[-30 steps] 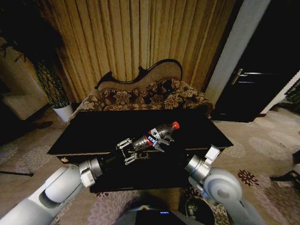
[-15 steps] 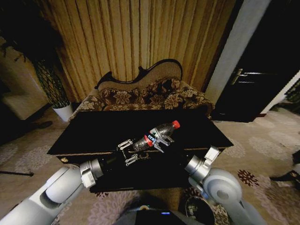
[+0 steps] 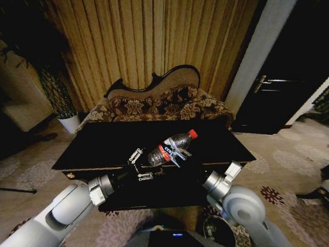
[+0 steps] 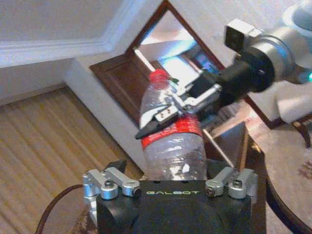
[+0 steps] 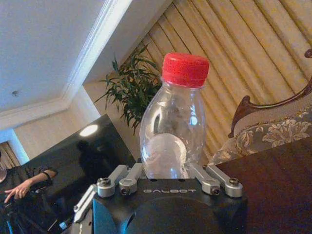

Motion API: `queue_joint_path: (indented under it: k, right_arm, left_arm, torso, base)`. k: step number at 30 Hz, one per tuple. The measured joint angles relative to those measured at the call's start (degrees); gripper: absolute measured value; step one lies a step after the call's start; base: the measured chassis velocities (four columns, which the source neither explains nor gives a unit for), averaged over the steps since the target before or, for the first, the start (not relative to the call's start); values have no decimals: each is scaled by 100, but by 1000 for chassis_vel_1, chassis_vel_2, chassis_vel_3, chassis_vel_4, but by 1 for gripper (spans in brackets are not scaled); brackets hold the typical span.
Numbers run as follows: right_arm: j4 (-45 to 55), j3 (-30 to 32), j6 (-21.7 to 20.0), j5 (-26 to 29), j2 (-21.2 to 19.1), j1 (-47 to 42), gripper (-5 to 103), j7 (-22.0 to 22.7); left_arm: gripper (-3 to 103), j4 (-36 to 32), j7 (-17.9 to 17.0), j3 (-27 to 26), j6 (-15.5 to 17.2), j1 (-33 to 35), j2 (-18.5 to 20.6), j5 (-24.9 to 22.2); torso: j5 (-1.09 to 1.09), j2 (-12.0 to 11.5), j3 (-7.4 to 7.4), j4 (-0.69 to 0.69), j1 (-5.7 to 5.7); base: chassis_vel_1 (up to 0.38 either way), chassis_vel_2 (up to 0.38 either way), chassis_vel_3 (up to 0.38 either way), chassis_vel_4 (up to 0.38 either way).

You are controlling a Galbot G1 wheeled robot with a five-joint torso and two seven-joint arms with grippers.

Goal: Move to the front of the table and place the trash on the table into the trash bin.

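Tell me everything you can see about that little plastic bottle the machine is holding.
The small clear plastic bottle with a red cap and red label looks empty and a bit crumpled. It is lifted above the glossy black table, tilted with its cap pointing up and toward the sofa. The right gripper clamps it around the label; the left gripper sits open at its base.

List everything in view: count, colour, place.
bottle: one, clear with red cap and label, held tilted above the table
table: one, glossy black, in front of the robot
sofa: one, floral brown, behind the table
curtain: one, golden striped, behind the sofa
plant pot: one, white, on the floor left of the sofa
door: one, dark, far right
right end effector: one, shut on the bottle at its label
left end effector: one, open, at the bottle's base
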Motion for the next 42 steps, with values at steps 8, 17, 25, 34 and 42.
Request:
queue_joint_path:
  k: [8,17,25,34,42]
  right_arm:
    - [-120,31,100,-131,24,9,28,11]
    - [-477,238,357,-119,184,408,28,11]
    - [-907,502,522,-399,224,781,28,11]
    - [-1375,599,587,-661,241,898,28,11]
    - [-2226,772,706,-1549,315,1217,28,11]
  left_arm:
    - [100,-321,-603,-152,403,-1,-266,-718]
    - [100,-323,-1706,-573,969,-45,-754,-1597]
    - [100,-266,-2484,-939,1478,-168,-1190,-1911]
    - [100,-105,-2592,-1206,1561,-130,-1480,-2025]
    - [100,-72,-2663,-1269,1586,-216,-1529,-2049]
  torso:
    - [1,0,0,0,0]
    - [0,0,0,0,0]
    - [0,0,0,0,0]
    - [0,0,0,0,0]
    - [1,0,0,-1,0]
  base:
    - [0,0,0,0]
    - [0,0,0,0]
    - [0,0,0,0]
    - [0,0,0,0]
    - [0,0,0,0]
